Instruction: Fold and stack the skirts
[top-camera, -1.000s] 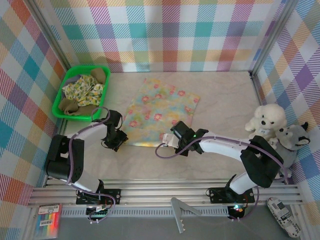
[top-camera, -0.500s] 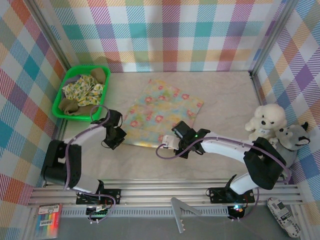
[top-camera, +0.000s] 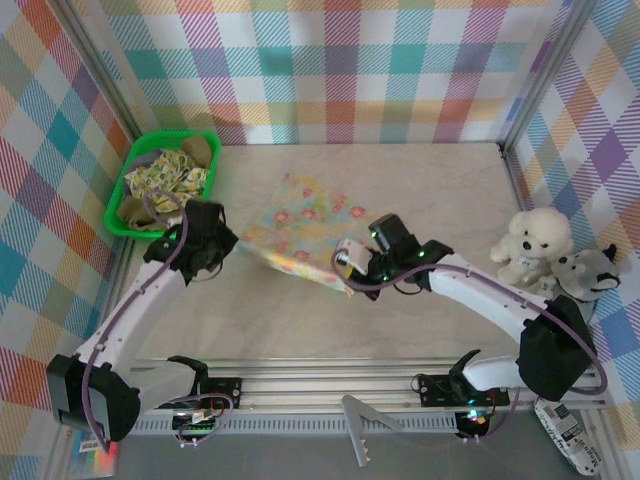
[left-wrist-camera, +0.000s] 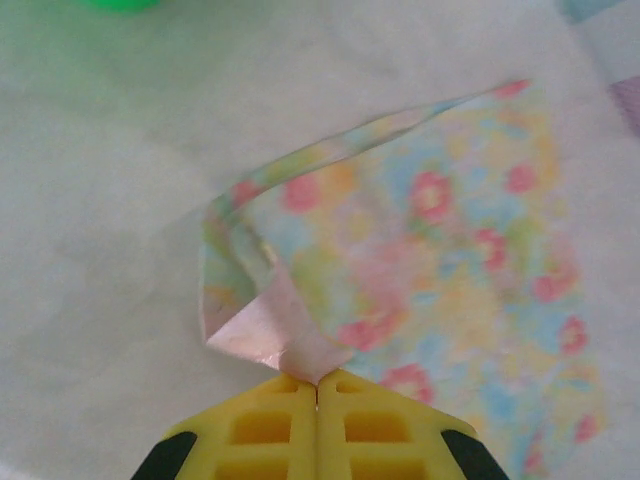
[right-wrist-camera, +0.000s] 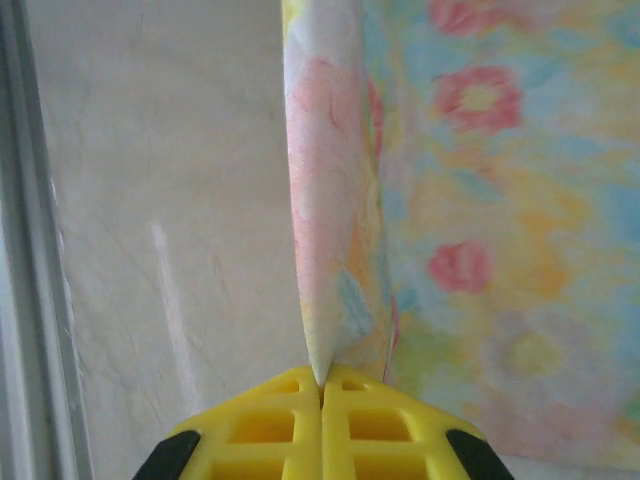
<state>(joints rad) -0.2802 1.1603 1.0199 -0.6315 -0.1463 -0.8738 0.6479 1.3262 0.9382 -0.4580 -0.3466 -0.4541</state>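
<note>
Left tool (left-wrist-camera: 318, 385) clamped on corner of pale floral-print cloth skirt (left-wrist-camera: 450, 260); cloth spreads ahead-right over desk (left-wrist-camera: 100, 200). Right tool (right-wrist-camera: 322, 380) clamped on raised skirt edge; rest lies to its right.

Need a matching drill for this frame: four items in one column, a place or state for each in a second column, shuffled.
Column one:
1. floral skirt
2. green basket
3. white plush dog
4. left pincer

Column two:
A. back left corner of the table
B. right edge, beside the grey plush toy
C. shut on a corner of cloth
D. middle of the table, near edge lifted

Pairs: 1-D, 2-A, 3-B, 4-C
</note>
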